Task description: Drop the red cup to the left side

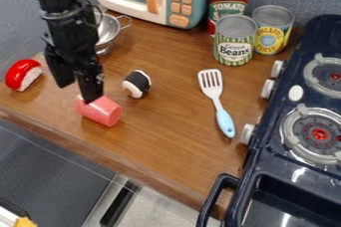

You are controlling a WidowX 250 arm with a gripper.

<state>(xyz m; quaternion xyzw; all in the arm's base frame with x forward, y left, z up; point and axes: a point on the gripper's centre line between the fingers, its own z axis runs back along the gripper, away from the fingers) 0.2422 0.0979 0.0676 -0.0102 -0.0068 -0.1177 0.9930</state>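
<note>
Wooden counter (166, 141) holds three cans (234, 44), one spatula (218, 102) and one red cup (104, 112) on its side; at the cup, one gripper (77, 93) hangs released, two fingers apart.

The red cup (101, 110) is a small, plain, roughly cylindrical piece, a light pinkish red with a paler sheen along its upper side; it lies tipped over on its side, not upright, on the left part of the tabletop (174, 136), close to the near edge; its length runs at a slant, one end toward the far left, the other toward the near right; the far-left end is partly hidden behind a lower tip of the hand (77, 87); whether they touch there is hard to tell.
</note>
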